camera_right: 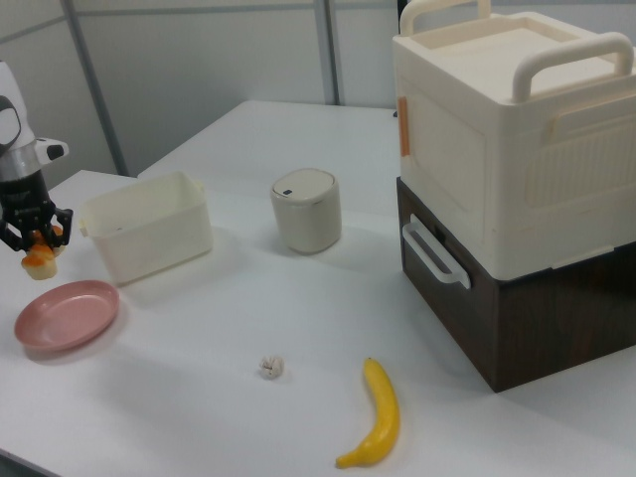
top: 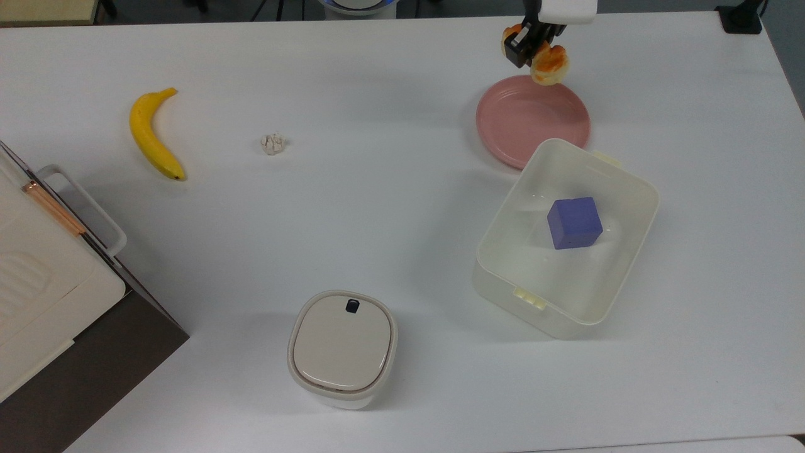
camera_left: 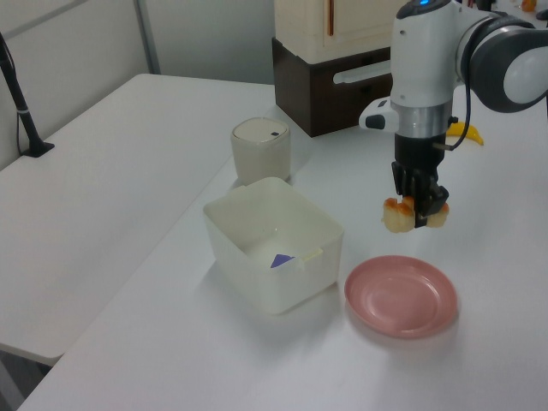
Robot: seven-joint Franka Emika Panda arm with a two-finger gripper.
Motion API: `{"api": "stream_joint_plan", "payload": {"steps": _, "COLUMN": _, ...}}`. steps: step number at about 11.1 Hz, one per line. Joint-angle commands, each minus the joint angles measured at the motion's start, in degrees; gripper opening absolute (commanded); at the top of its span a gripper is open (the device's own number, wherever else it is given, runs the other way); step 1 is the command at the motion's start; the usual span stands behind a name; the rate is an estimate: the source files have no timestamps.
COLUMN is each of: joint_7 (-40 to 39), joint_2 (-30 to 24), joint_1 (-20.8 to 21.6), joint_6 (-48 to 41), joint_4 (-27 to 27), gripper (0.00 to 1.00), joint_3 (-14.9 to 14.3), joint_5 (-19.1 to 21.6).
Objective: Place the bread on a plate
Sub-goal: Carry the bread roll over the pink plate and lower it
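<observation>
My gripper [top: 531, 47] [camera_left: 419, 211] [camera_right: 33, 241] is shut on the bread [top: 549, 65] [camera_left: 396, 217] [camera_right: 40, 264], a small cream loaf with an orange-brown top. It hangs in the air well above the far edge of the salmon-pink plate [top: 532, 123] [camera_left: 401, 296] [camera_right: 68, 314]. In the right view the loaf hovers over the plate's left rim. The plate lies flat on the white table with nothing on it.
A cream square tub [top: 566, 242] [camera_left: 272, 242] holding a blue cube [top: 573, 222] stands right beside the plate. A lidded round container [top: 343, 346], a small whitish lump [top: 273, 143], a banana [top: 154, 135] and a stacked cream-and-brown box [camera_right: 517, 189] sit further off.
</observation>
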Motion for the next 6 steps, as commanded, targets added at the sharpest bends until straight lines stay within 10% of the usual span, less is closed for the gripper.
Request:
{"api": "stream_joint_plan", "payload": {"steps": 1, "joint_7": 0.2, "joint_2": 2.0, "joint_1": 0.6, "joint_6": -0.3, "joint_4": 0.8, "gripper": 0.00, "joint_3": -0.3, "joint_5": 1.2}}
{"api": "stream_joint_plan", "payload": {"steps": 6, "joint_7": -0.2, "joint_2": 6.6, "joint_1": 0.1, "joint_6": 2.6, "joint_4": 0.3, "gripper": 0.00, "joint_3": -0.3, "joint_5": 1.1}}
